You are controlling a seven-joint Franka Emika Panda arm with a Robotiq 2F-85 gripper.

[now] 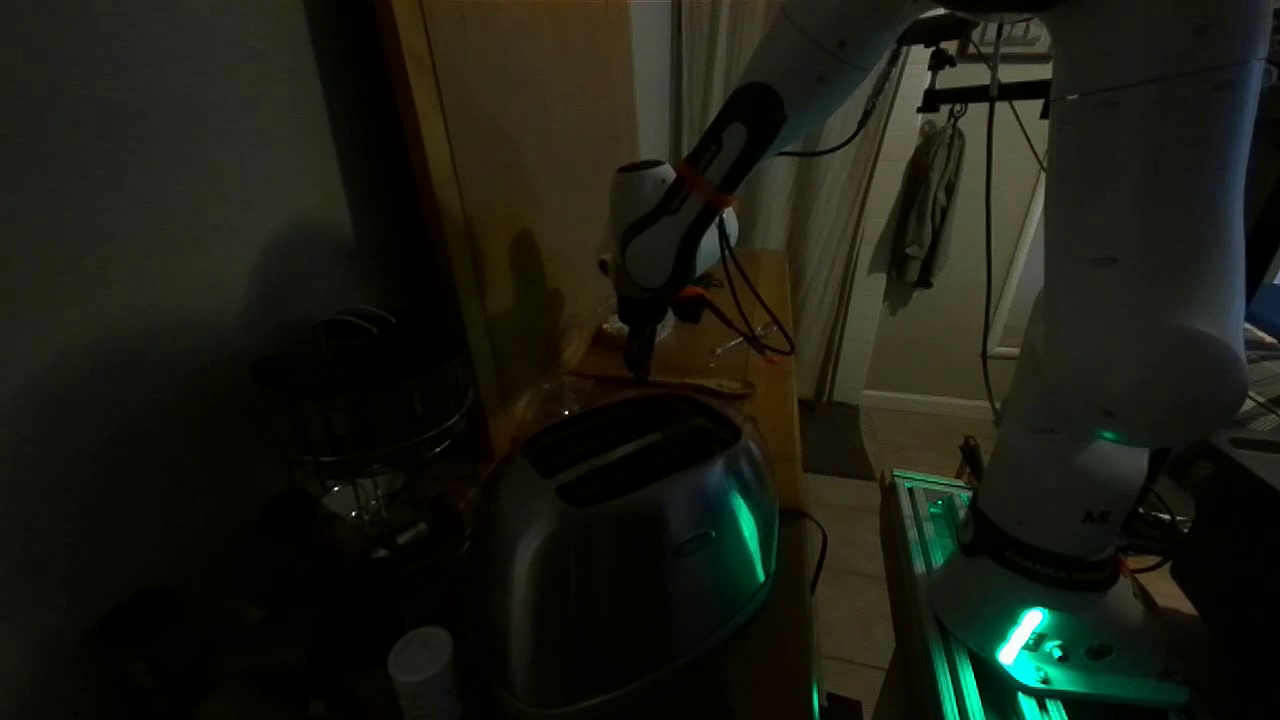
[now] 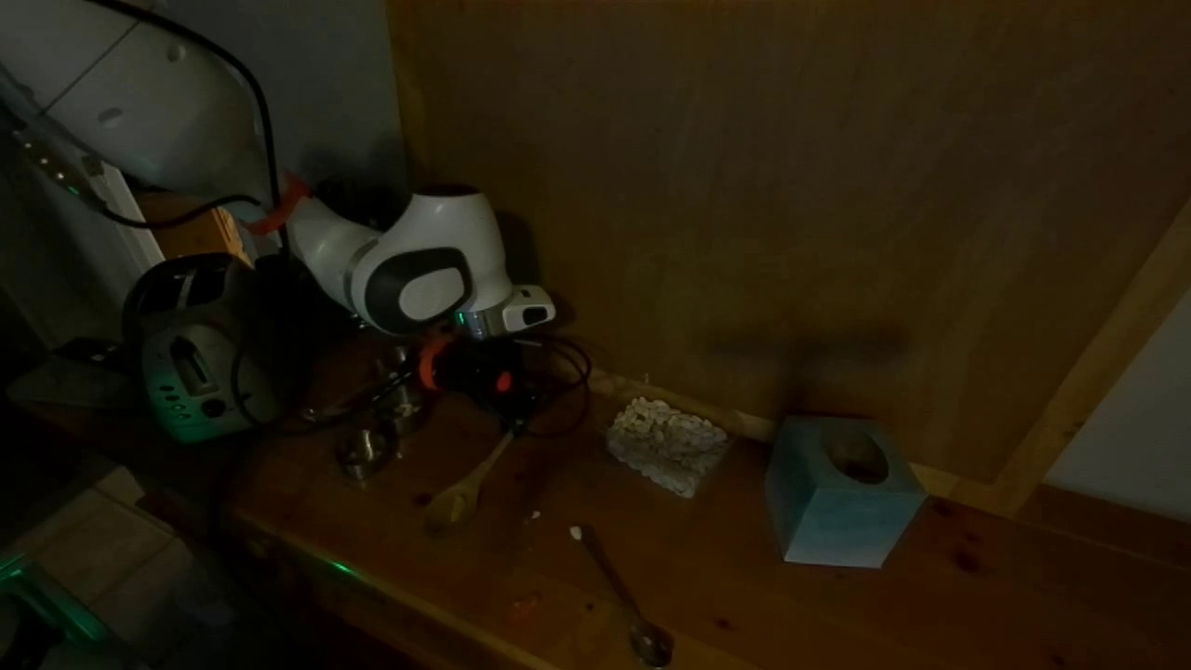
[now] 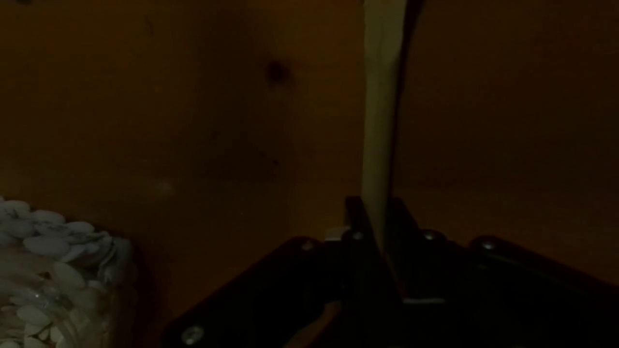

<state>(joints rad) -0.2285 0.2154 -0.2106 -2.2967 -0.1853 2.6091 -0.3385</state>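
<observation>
A: Quick check: what's being held?

B: The wooden spoon [image 3: 379, 121], by its handle. It is pinched by the gripper [image 3: 375, 200], fingers narrow around it, one on either side, as seen in the wrist view.

A: Why there?

B: Gripped well back from the bowl, so the bowl is left free, presumably. The fingers are set across the handle's slim width, which should suit a straight pinch; twist may be poorly resisted, with the wider end so far off. The gripper is pointed roughly down, probably because the spoon lies low over the wooden counter [image 2: 791, 614]. Whether the bowl is borne by the wood can't be told.

A: Spoon location?

B: Relative to the pale pebbly tray [image 2: 651, 473]: near it, apart, handle end closer, bowl turned away. The tray's pale ovals [image 3: 48, 245] are flat seeds, apparently pumpkin seeds.

A: Rest, same landmark?

B: Past the spoon from the tray, metal cups [image 2: 363, 453] are set down; farther that way, the toaster [image 1: 630, 560], seen in both exterior views. On the tray's opposite side a light-blue box [image 2: 837, 516] with a round opening is placed, near, not touching. Toward the counter's open edge from the tray, a metal spoon [image 2: 617, 584] is laid, handle end nearer the tray.

A: Tray's spot, why?

B: Set just in front of the wooden panel [image 2: 791, 233], likely so reaching over the counter isn't blocked. Judgement only.
</observation>
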